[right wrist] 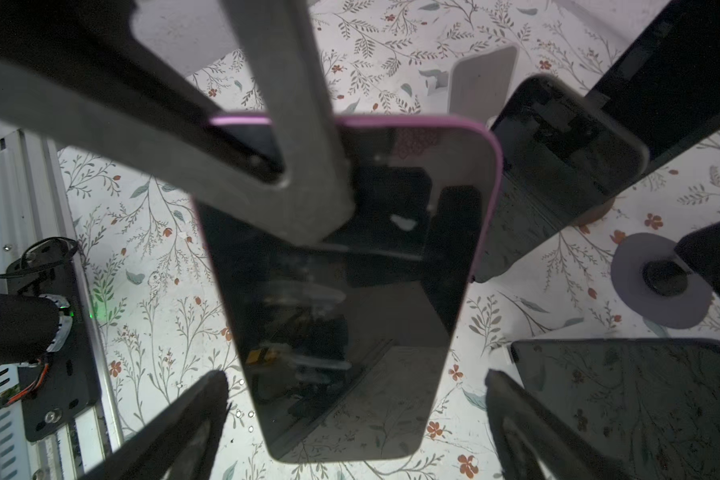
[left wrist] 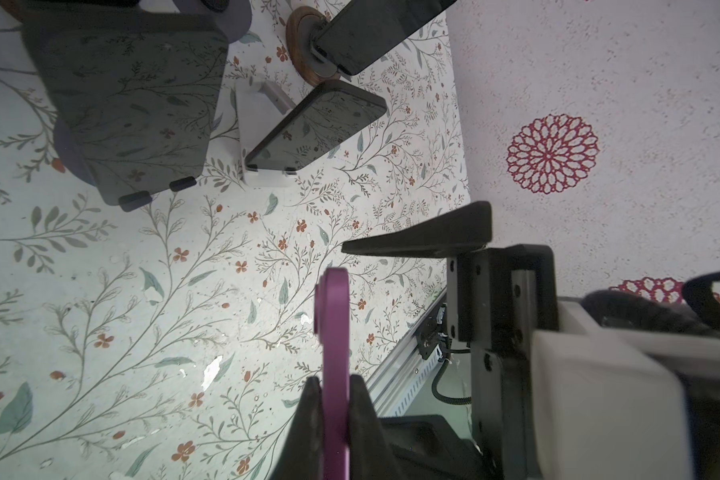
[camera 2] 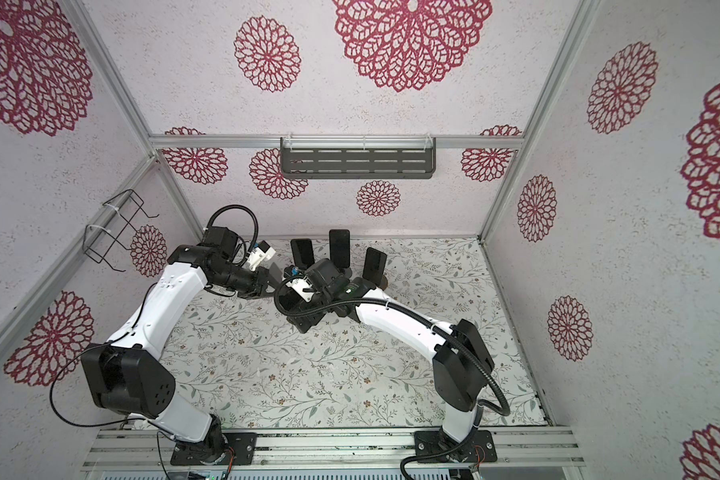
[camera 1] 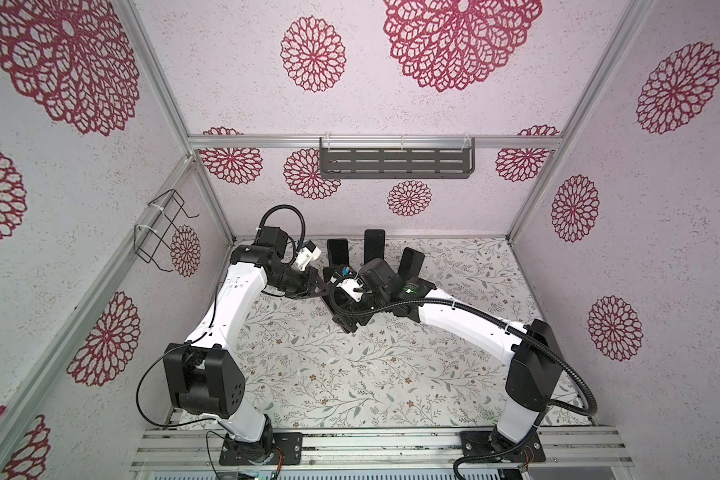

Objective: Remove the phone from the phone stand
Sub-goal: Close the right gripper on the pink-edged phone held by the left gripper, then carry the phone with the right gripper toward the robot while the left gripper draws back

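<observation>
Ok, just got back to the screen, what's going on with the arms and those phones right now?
The left gripper is shut on one end of the purple-edged phone, holding it over the floral mat; no stand shows under it. The right gripper is wide open, its fingers on either side of the phone's other end, not touching it. Three other phones sit on stands at the back.
</observation>
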Robot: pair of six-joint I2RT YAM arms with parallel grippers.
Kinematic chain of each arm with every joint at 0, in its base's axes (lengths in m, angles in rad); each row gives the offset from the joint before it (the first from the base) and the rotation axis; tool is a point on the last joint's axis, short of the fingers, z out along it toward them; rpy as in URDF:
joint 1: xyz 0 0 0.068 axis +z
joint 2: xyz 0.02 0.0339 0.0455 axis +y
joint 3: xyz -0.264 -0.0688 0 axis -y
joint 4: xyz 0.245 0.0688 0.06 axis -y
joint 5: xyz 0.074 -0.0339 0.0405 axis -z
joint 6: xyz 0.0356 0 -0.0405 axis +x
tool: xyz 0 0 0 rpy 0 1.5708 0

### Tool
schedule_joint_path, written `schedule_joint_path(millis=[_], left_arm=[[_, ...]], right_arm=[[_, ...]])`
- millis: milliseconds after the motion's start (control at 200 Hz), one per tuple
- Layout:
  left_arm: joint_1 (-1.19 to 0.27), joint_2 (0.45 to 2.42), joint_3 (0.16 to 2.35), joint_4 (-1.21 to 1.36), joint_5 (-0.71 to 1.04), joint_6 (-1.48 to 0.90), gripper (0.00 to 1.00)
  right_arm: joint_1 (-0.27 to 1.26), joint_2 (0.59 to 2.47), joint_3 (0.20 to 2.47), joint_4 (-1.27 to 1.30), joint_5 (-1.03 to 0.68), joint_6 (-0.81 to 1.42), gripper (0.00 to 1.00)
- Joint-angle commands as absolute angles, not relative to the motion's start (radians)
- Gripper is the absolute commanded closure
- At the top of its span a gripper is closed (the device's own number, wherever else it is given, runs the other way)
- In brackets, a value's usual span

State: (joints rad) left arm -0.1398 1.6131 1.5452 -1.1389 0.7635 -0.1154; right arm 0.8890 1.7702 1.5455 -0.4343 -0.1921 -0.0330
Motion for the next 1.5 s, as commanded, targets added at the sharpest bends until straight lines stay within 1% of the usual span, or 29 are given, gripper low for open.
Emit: schedule_joint_path(millis=[0, 70, 210, 485, 656, 851, 956, 971, 1031, 1096, 1126, 1201, 1316, 1496], left_arm=[[-0.149, 1.612, 1.566, -1.115, 0.827, -0.073, 1.00], [-0.151, 1.615, 1.571, -1.124, 0.830, -0.060, 1.00], [-0.152, 1.619, 1.566, -1.119, 0.841, -0.061, 1.00], [-0.152, 1.623, 1.566, -1.102, 0.844, -0.075, 1.00], [-0.152, 1.626, 1.563, -1.103, 0.837, -0.074, 1.00], [-0.151, 1.624, 1.547, -1.089, 0.827, -0.078, 1.00], [-0.150, 1.620, 1.540, -1.069, 0.829, -0.083, 1.00], [-0.149, 1.619, 1.539, -1.067, 0.831, -0.083, 0.98], [-0.149, 1.615, 1.536, -1.056, 0.837, -0.084, 0.80], [-0.144, 1.607, 1.531, -1.044, 0.844, -0.091, 0.65], [-0.140, 1.603, 1.531, -1.040, 0.841, -0.096, 0.57], [-0.124, 1.596, 1.530, -1.033, 0.838, -0.108, 0.42], [-0.094, 1.588, 1.523, -1.014, 0.827, -0.132, 0.33], [-0.071, 1.567, 1.494, -0.968, 0.722, -0.158, 0.27]], right_arm=[[0.873, 1.762, 1.577, -0.402, -0.229, -0.017, 0.01], [0.866, 1.765, 1.574, -0.395, -0.235, -0.015, 0.01], [0.862, 1.780, 1.583, -0.382, -0.267, 0.004, 0.07], [0.862, 1.814, 1.595, -0.373, -0.264, 0.041, 0.10], [0.861, 1.815, 1.595, -0.361, -0.229, 0.070, 0.20], [0.861, 1.817, 1.604, -0.367, -0.210, 0.094, 0.41], [0.861, 1.822, 1.616, -0.378, -0.211, 0.109, 0.46], [0.861, 1.821, 1.617, -0.377, -0.212, 0.113, 0.47], [0.860, 1.818, 1.618, -0.380, -0.215, 0.121, 0.49], [0.860, 1.810, 1.620, -0.390, -0.200, 0.137, 0.50], [0.858, 1.805, 1.621, -0.401, -0.190, 0.145, 0.51], [0.853, 1.780, 1.613, -0.427, -0.170, 0.167, 0.53], [0.831, 1.720, 1.563, -0.474, -0.156, 0.202, 0.58], [0.788, 1.593, 1.436, -0.658, -0.083, 0.265, 0.62]])
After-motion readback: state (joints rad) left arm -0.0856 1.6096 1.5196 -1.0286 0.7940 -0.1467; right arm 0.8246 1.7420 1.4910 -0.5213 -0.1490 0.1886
